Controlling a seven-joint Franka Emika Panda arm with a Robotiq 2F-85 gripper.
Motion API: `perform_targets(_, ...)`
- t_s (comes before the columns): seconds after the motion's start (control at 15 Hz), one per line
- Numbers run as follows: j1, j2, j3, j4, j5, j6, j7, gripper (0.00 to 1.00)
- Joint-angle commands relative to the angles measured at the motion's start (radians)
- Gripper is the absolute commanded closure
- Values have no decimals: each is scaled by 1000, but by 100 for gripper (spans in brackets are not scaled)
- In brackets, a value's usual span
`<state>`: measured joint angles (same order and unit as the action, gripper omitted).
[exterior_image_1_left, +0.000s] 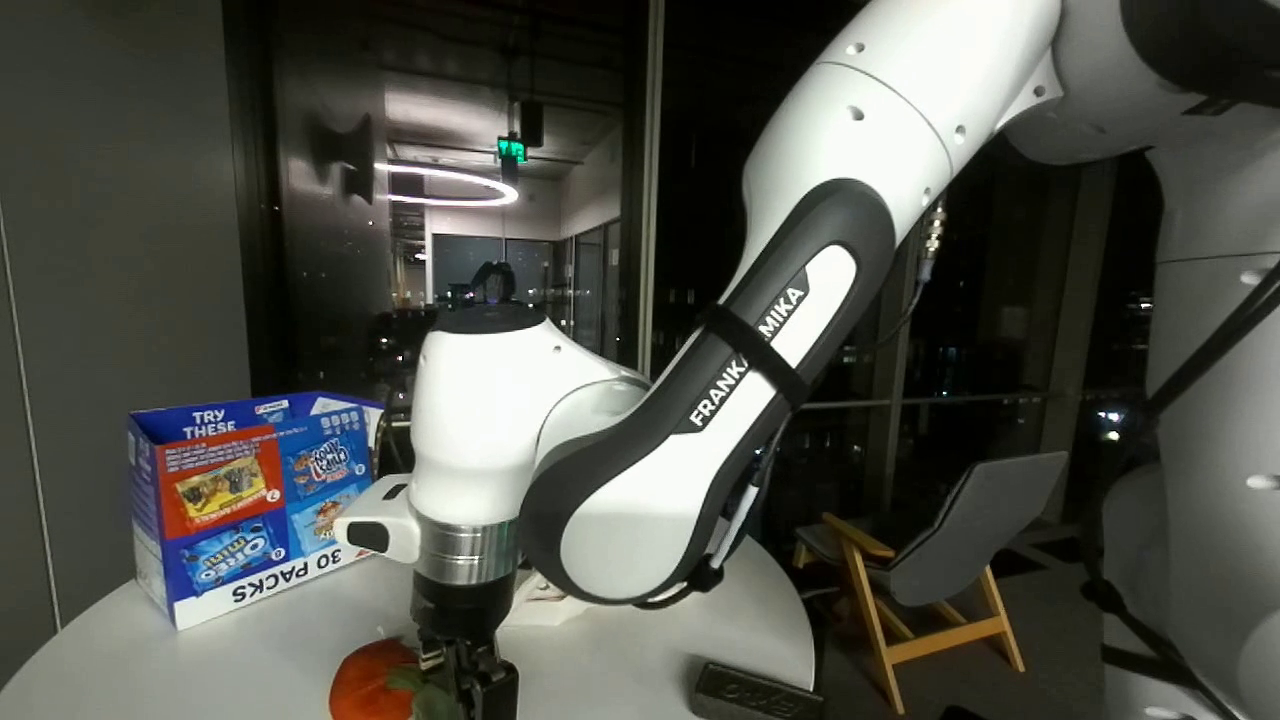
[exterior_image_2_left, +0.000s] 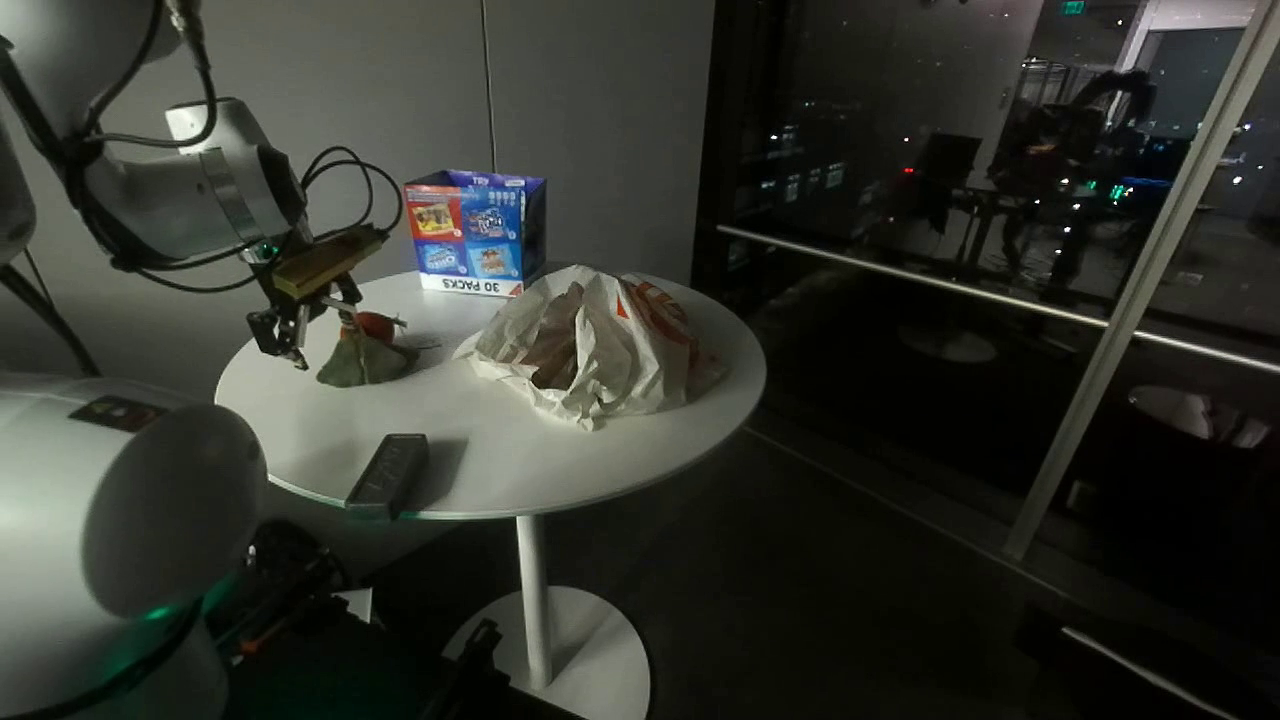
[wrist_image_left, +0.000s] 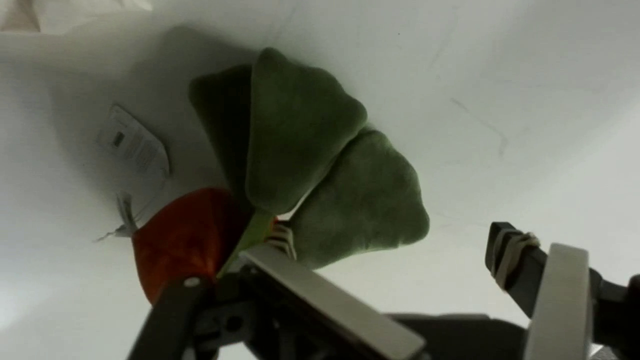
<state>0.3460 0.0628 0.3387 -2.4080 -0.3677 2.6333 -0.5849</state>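
My gripper (wrist_image_left: 396, 245) is open, its fingers wide apart with nothing held between them. In both exterior views the gripper (exterior_image_1_left: 465, 680) (exterior_image_2_left: 325, 345) is low over the table, right beside a plush toy. The toy has an orange-red body (wrist_image_left: 187, 235) and green leaf-like flaps (wrist_image_left: 305, 130), with a white tag (wrist_image_left: 135, 140). In the wrist view one banded fingertip overlaps the toy's stem between body and flaps; I cannot tell if it touches. The other fingertip is over bare table. The toy's orange part (exterior_image_1_left: 375, 680) and green flaps (exterior_image_2_left: 362, 362) show in the exterior views.
A blue snack box (exterior_image_1_left: 255, 500) (exterior_image_2_left: 480, 235) stands at the table's back. A crumpled white bag (exterior_image_2_left: 600, 350) lies beside the toy. A dark eraser-like block (exterior_image_1_left: 755, 692) (exterior_image_2_left: 390, 470) lies by the round white table's edge (exterior_image_2_left: 560, 510). A chair (exterior_image_1_left: 940, 540) stands beyond.
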Motion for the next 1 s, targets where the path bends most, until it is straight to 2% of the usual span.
perform_targets(0.0,-3,56,-25,74,-151,30,119,0)
perform_targets(0.2,6,91,-47,140,-277,3,219,0)
perform_targets(0.53,-13,206,-41,225,-199,-35,177,0)
perform_targets(0.73,-8,258,-51,262,-201,-58,183,0)
perform_targets(0.8,-8,269,-53,270,-204,-66,174,25)
perform_targets(0.87,-7,275,-56,275,-209,-72,171,26)
perform_targets(0.93,-3,278,-60,281,-214,-84,183,34)
